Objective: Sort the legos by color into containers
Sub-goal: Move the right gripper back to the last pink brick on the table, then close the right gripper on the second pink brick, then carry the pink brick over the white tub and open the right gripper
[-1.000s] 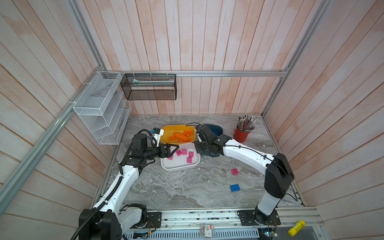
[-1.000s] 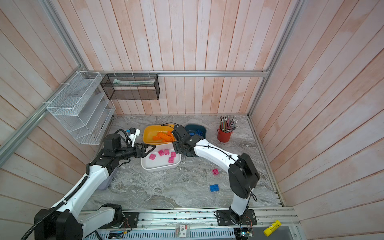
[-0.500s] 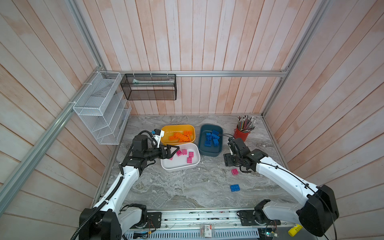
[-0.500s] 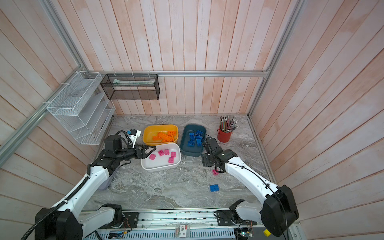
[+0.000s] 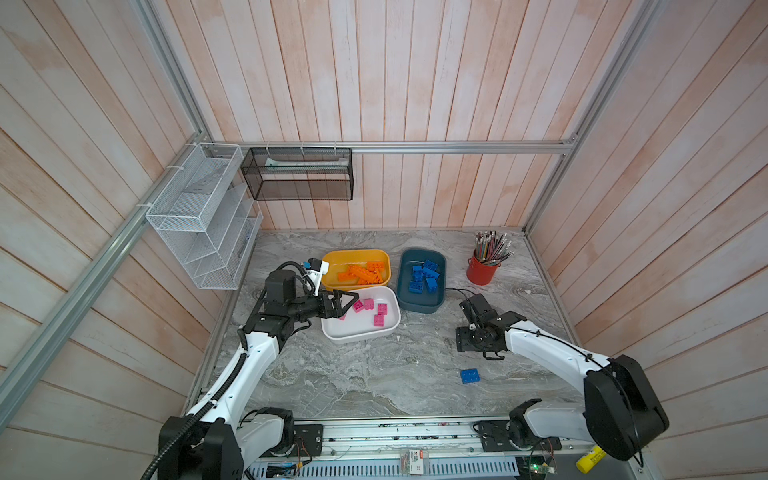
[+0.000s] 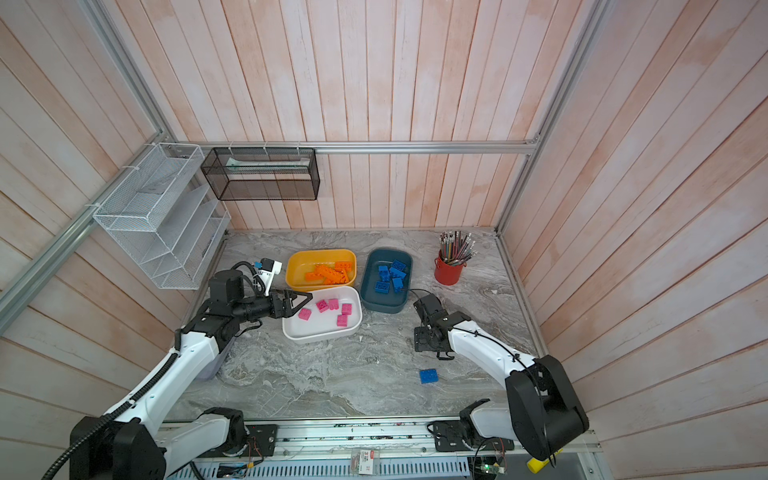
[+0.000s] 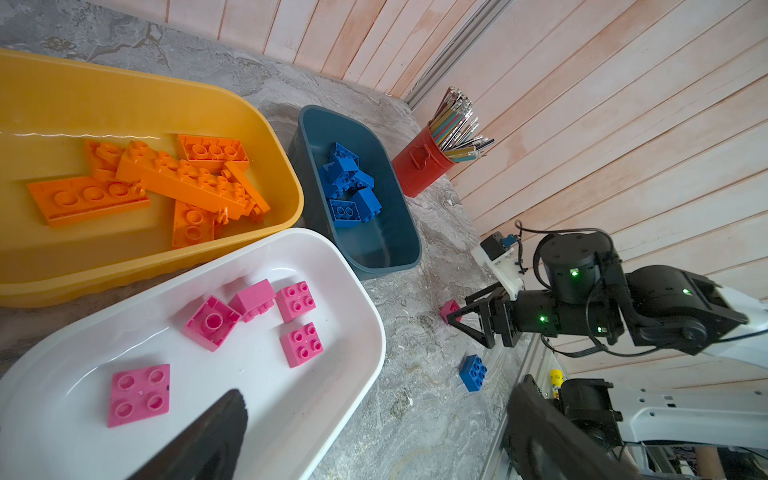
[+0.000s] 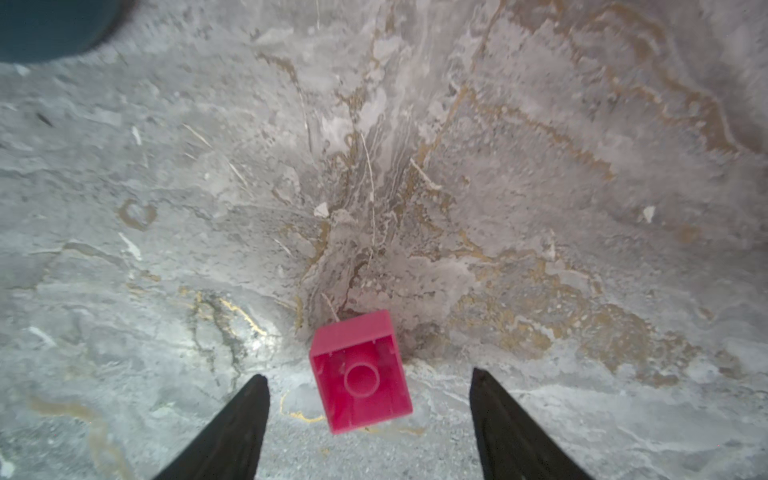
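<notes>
Legos are nearly sorted: orange in the yellow tub, blue in the teal tub, pink in the white tub. Two lie on the table — a pink brick, ungripped between the open jaws of your right gripper, and a blue brick nearby — while your left gripper hangs open and empty over the white tub.

In both top views three tubs of bricks cluster mid-frame on the worktop, pencil cup to their right, loose brick lower right.
</notes>
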